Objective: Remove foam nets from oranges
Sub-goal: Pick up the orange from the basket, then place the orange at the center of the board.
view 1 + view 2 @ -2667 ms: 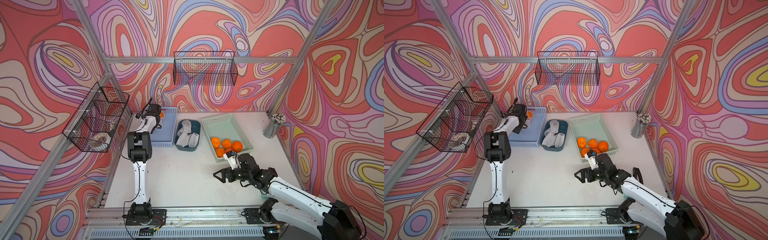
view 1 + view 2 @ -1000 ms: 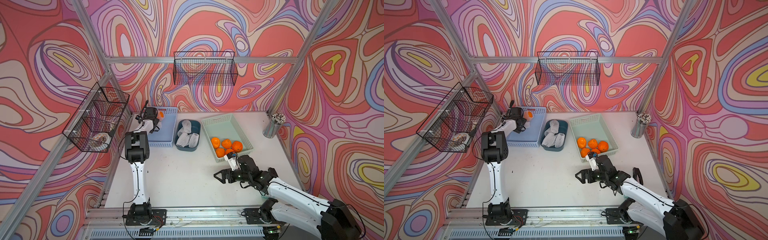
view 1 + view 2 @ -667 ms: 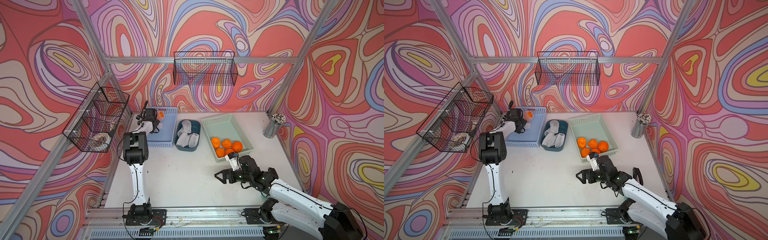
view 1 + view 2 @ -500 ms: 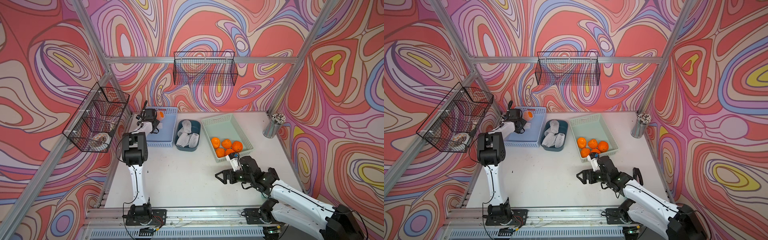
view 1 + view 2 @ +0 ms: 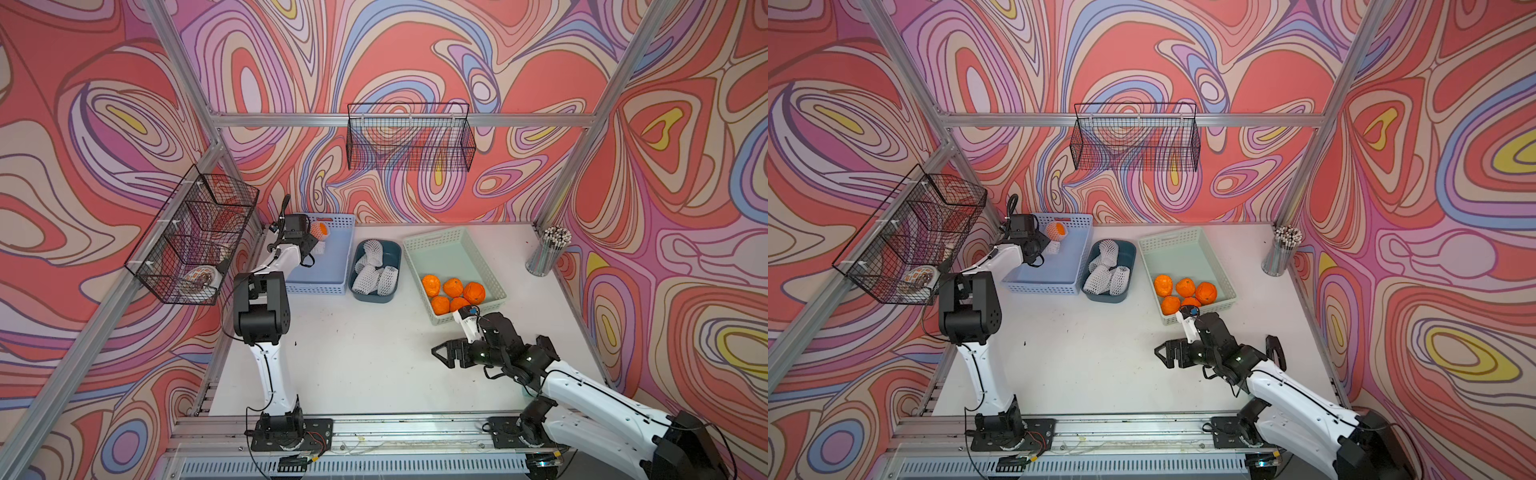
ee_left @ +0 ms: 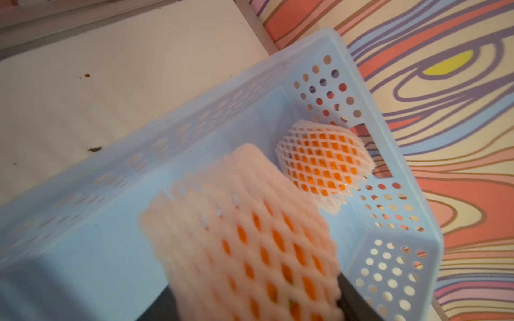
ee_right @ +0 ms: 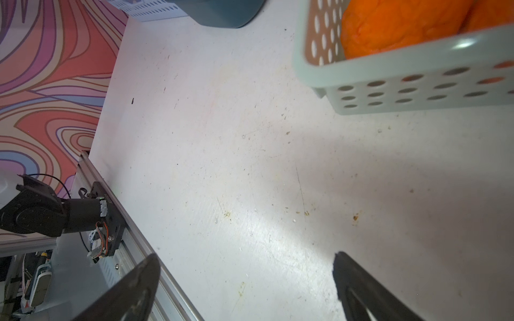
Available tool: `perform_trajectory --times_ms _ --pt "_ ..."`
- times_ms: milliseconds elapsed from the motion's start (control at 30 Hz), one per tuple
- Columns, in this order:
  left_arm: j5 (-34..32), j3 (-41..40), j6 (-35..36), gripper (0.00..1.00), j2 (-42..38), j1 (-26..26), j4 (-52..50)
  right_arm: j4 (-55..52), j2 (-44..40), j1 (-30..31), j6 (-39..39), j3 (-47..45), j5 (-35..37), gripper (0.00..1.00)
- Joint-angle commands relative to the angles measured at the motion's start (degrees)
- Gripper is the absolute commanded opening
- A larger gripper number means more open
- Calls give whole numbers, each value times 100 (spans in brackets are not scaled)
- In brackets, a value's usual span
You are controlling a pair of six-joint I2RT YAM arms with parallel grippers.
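The left gripper (image 5: 313, 246) reaches into the blue basket (image 6: 389, 264) with a netted orange (image 6: 250, 244) blurred right at its jaws; whether they grip it I cannot tell. A second netted orange (image 6: 322, 158) sits in the basket's corner. A good grasp pinches the fruit through the mesh, centred, firm but not squashing, then lifts clear of the wall. The right gripper (image 7: 247, 257) hangs over the table (image 7: 222, 139), jaws spread wide, beside the green basket (image 5: 436, 237) of bare oranges (image 5: 453, 289), too far off to take the net's loose end. Emptied foam nets (image 5: 376, 270) lie in the dark bin (image 5: 397, 249)
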Motion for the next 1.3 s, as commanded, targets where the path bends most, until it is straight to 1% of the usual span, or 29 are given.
perform_trajectory --times_ms 0,233,467,900,967,1067,1133,1267 --pt "-76 -100 445 60 -384 -144 -94 61 -56 35 117 37 63 98" --pt "-16 -204 965 60 -858 -483 -386 -8 -26 36 116 96 68 98" --pt "407 -386 1272 60 -1494 -734 -857 -53 34 35 176 144 116 98" --pt "1133 -1950 1737 57 -3481 -1219 -1215 -98 13 61 282 221 49 98" --pt "1212 -2256 1813 57 -3793 -1392 -1185 -37 35 71 303 213 -6 98" --pt "1147 -2579 1929 57 -4153 -1725 -1363 54 104 114 328 233 -90 98" --pt "1285 -2821 1935 57 -4381 -1911 -1487 70 147 136 338 267 -104 98" --pt "1294 -3432 1860 57 -4848 -2349 -1553 105 241 173 362 322 -108 98"
